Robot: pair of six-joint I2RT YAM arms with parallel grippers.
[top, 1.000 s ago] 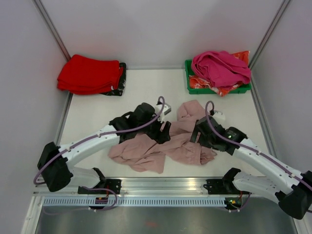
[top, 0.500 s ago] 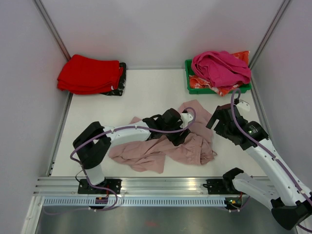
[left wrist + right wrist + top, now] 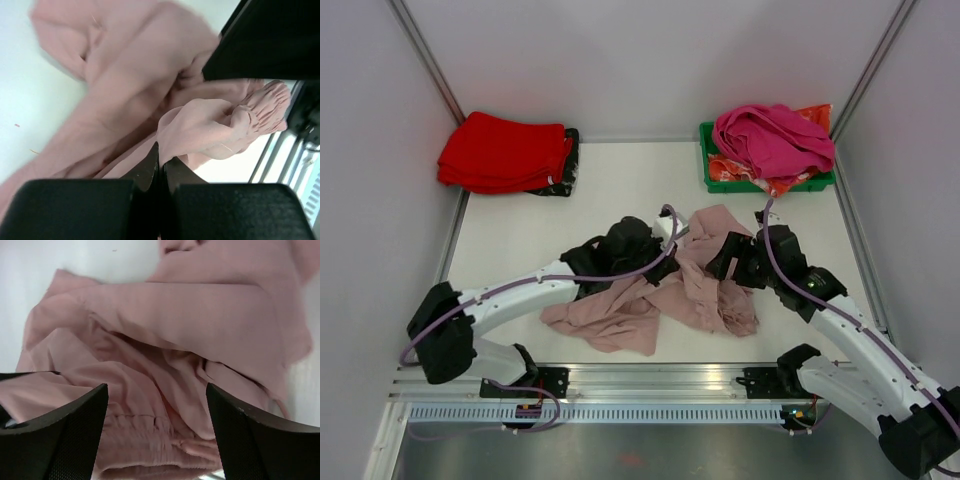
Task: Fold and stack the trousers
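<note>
The pale pink trousers (image 3: 620,310) lie crumpled in the middle of the table. My left gripper (image 3: 666,266) is raised over their middle, and in the left wrist view its jaws (image 3: 161,156) are shut tight with a fold of the trousers (image 3: 140,85) pinched between the tips. My right gripper (image 3: 723,263) hovers over the trousers' right side. It is open in the right wrist view (image 3: 156,396), wide apart above the gathered waistband (image 3: 150,440), with nothing between the fingers. The two grippers are close to each other.
A stack of red folded garments (image 3: 505,152) lies at the back left, with a dark item (image 3: 567,160) beside it. A green bin (image 3: 706,160) at the back right holds a magenta garment (image 3: 772,135). Side walls stand left and right, and a metal rail (image 3: 650,378) runs along the front.
My left gripper has shut on the trousers' fabric and drawn back leftward, shifting the cloth. My right arm swung in from the right to hover over the trousers, still open.
</note>
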